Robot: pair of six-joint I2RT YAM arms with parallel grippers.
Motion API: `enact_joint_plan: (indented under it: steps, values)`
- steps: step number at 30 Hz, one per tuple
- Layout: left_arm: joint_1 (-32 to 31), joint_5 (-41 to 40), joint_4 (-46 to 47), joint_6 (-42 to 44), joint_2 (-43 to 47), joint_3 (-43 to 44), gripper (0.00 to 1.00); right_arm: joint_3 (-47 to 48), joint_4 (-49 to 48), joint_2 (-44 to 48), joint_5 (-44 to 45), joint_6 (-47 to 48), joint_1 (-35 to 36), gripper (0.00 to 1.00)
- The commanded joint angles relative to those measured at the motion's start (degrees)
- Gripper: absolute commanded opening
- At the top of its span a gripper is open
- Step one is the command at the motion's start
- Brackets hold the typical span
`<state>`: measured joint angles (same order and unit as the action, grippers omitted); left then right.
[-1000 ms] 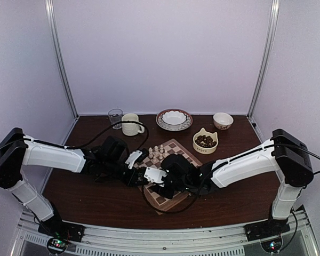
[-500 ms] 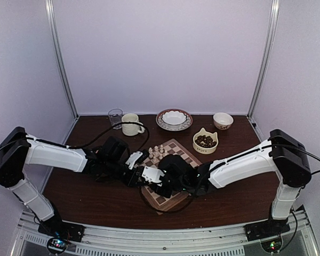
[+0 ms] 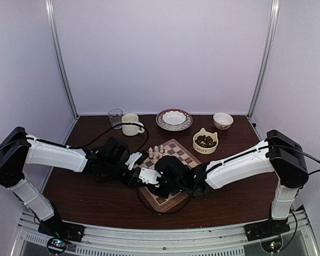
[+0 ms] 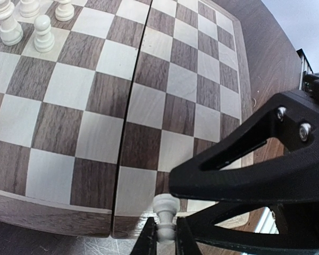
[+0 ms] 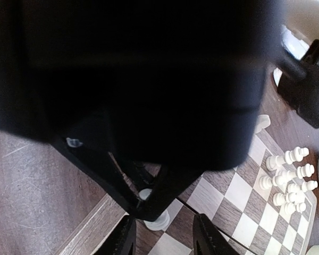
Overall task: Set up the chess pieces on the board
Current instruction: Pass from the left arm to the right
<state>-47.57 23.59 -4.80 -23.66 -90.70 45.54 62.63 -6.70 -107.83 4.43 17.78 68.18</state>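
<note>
One chessboard (image 4: pixel 149 106), roughly nine cream chess pieces (image 4: pixel 43 34), one mug (image 3: pixel 131 124), one glass tumbler (image 3: pixel 115 117), three bowls (image 3: pixel 223 124), two white robot arms (image 3: pixel 53 154).

Checkered board (image 4: pixel 149 101), cream chess pieces (image 4: pixel 43 33) upright

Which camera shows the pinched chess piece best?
Left wrist view: the chess piece is sharp in the left end effector's grip at the board's edge. The right wrist view shows only its base and tip; the top view hides it.
</note>
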Motion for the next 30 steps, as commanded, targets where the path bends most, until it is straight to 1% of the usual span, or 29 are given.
enact_joint_plan:
  steps: [1, 6, 13, 16, 21, 25, 30]
  values:
    - [-0.9, -0.2, 4.1, 0.2, 1.5, 0.6, 0.0, 0.2, -0.3, -0.6, 1.6, 1.5, 0.7, 0.4]
    - [0.5, 2.1, 6.8, -1.8, 1.4, -0.3, 0.0, -0.1, -0.4, -0.3, 2.0, 2.0, 0.9, 0.4]
    - [0.6, 2.8, 7.3, -1.6, 2.2, -0.8, 0.0, 1.0, 0.4, -1.4, 4.4, 3.1, 2.0, 0.4]
    - [0.6, 3.5, 7.8, -1.3, 2.9, -1.3, 0.0, 1.5, 0.8, -2.0, 6.6, 3.1, 2.1, 0.38]
    - [0.6, 4.4, 8.3, -1.1, 3.6, -1.7, 0.0, 1.6, 0.5, -2.1, 7.2, 2.9, 2.1, 0.34]
    - [0.6, 4.9, 8.6, -1.1, 3.8, -1.8, 0.01, 2.1, 0.5, -2.8, 9.6, 2.6, 2.1, 0.33]
    - [0.6, 5.0, 8.6, -1.2, 3.7, -1.8, 0.01, 2.4, 0.4, -3.2, 10.7, 2.6, 2.1, 0.32]
